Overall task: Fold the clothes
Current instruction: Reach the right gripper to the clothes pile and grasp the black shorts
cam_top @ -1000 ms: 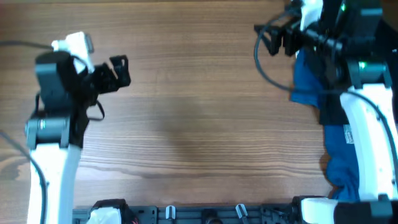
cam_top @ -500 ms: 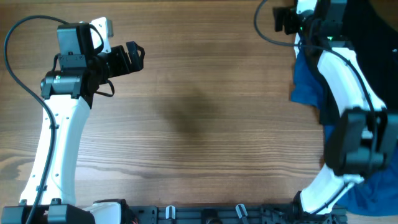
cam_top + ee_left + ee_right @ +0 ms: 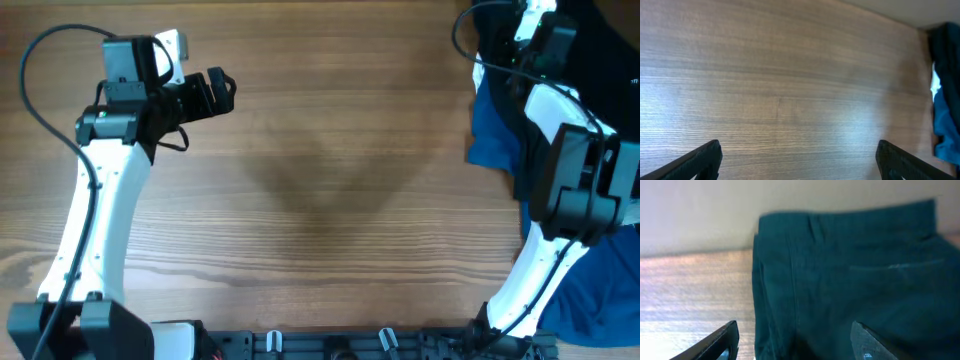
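Note:
The black shorts lie bunched at the far right corner of the table, partly under my right arm. In the right wrist view they fill about half the frame as dark fabric with a seam and a stitched band. My right gripper is open just above this fabric, one finger over the table and one over the cloth. My left gripper is open and empty above bare wood at the far left; in the left wrist view only table lies between its fingers.
A royal-blue garment lies beside the black shorts on the right and runs down to the near right corner; it also shows at the right edge of the left wrist view. Wood table spans the middle.
My right arm has moved right and down into the far right corner, over the black shorts. My left arm has stretched forward and a little right.

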